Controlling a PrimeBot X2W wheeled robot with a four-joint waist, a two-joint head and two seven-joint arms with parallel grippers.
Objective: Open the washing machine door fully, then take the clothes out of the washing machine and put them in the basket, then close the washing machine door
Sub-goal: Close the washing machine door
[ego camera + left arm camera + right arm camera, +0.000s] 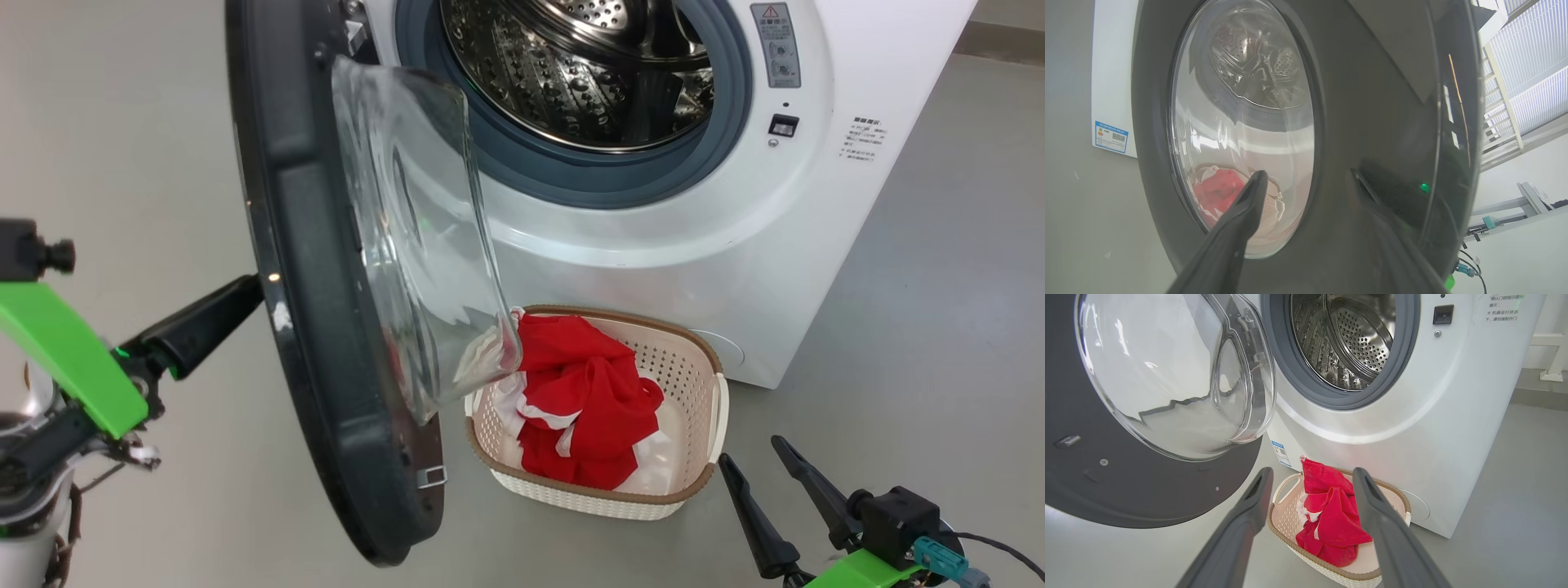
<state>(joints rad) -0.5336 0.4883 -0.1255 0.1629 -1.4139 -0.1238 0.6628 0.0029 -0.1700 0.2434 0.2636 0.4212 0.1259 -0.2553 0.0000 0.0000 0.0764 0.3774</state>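
The white washing machine (735, 245) stands with its steel drum (571, 73) showing nothing inside. The washing machine door (310, 245) hangs open, edge-on to me, its glass bowl (416, 229) bulging right. On the floor in front, the cream basket (694, 359) holds the red and white clothes (588, 392). My left gripper (253, 290) is at the door's outer face (1363, 102), open, fingers (1253, 196) apart with nothing between them. My right gripper (751, 453) is open just right of the basket; its fingers (1372, 506) frame the clothes (1331, 510) from above.
Grey floor (939, 327) spreads to the right of the machine and to the left of the door. A blue label (1110, 136) sits on the machine's side panel. A pale frame and cables (1494, 220) show past the door's edge.
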